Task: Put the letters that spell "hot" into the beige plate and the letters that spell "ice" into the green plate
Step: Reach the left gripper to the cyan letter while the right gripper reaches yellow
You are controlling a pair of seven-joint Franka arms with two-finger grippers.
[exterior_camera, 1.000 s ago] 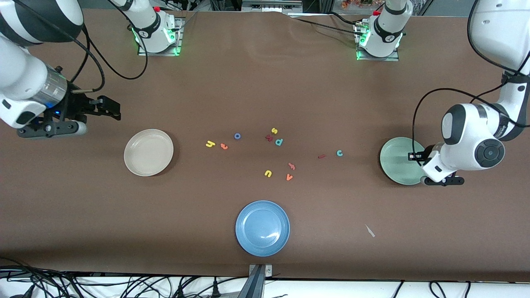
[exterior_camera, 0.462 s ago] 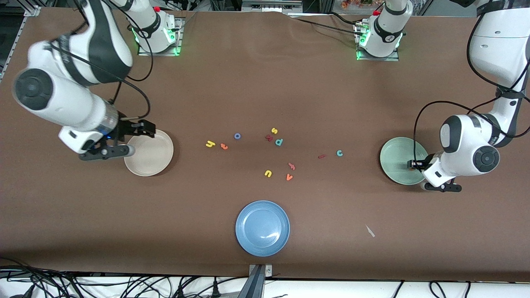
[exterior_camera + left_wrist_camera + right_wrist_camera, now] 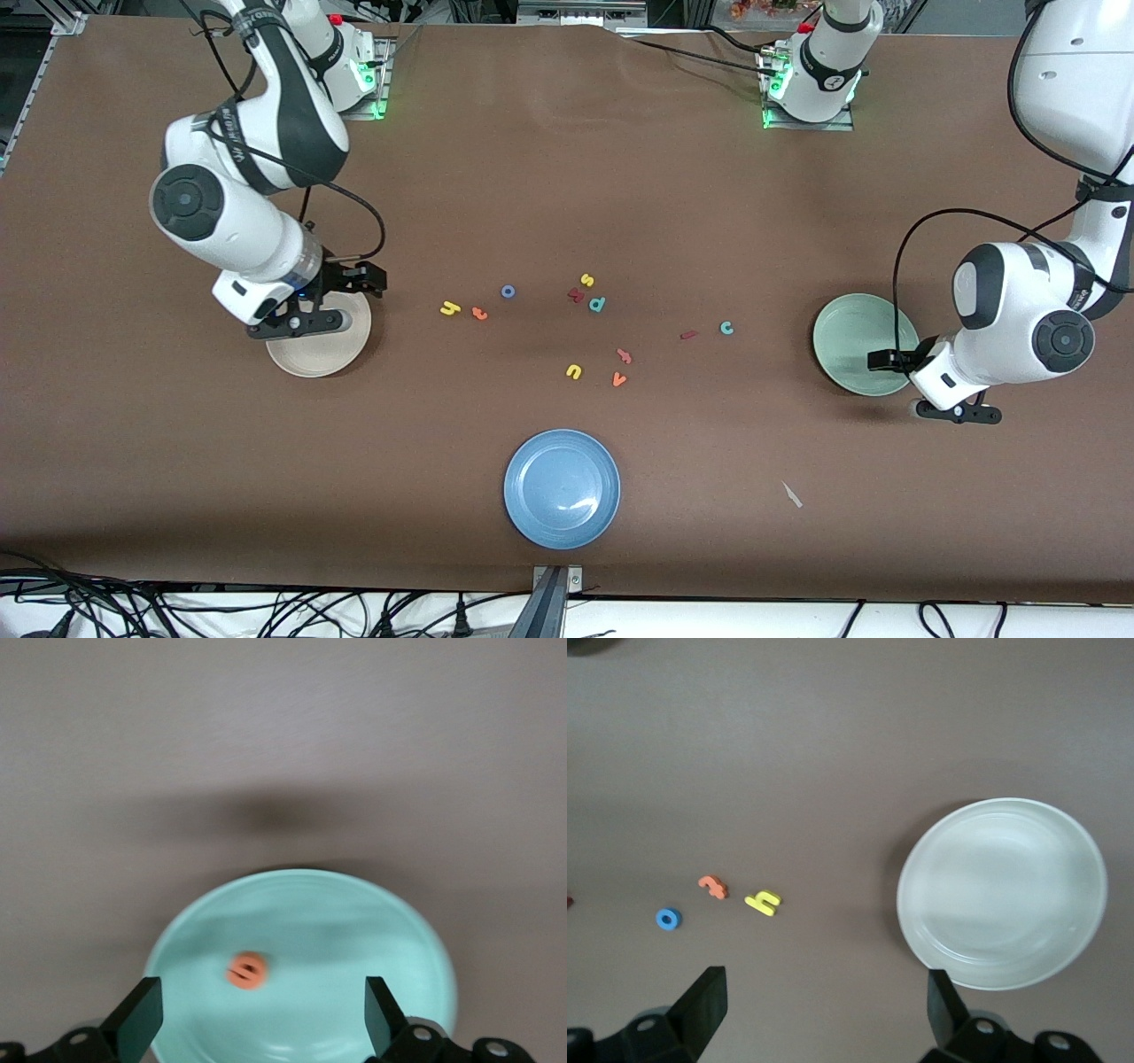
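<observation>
An orange e [image 3: 246, 970] lies in the green plate [image 3: 850, 328] [image 3: 354, 930], under my open left gripper [image 3: 879, 359] [image 3: 257, 1019], which holds nothing. The dark red i [image 3: 687, 335] and teal c [image 3: 726, 328] lie on the table between the letter cluster and the green plate. My right gripper [image 3: 363, 282] [image 3: 824, 1005] hangs open and empty over the beige plate's [image 3: 319, 359] [image 3: 1001, 893] rim. The plate holds nothing. The yellow h [image 3: 450, 308] [image 3: 763, 901], orange t [image 3: 479, 313] [image 3: 712, 887] and blue o [image 3: 508, 291] [image 3: 668, 919] lie on the table beside that plate.
Mid-table lie a yellow s [image 3: 586, 280], a teal p [image 3: 597, 304], a yellow u [image 3: 573, 371], an orange v [image 3: 618, 379] and two more small letters. A blue plate [image 3: 562, 488] sits near the front camera. A white scrap [image 3: 791, 494] lies nearby.
My left gripper opened and let the orange e drop into the green plate. The right arm swung in from its end of the table to over the beige plate.
</observation>
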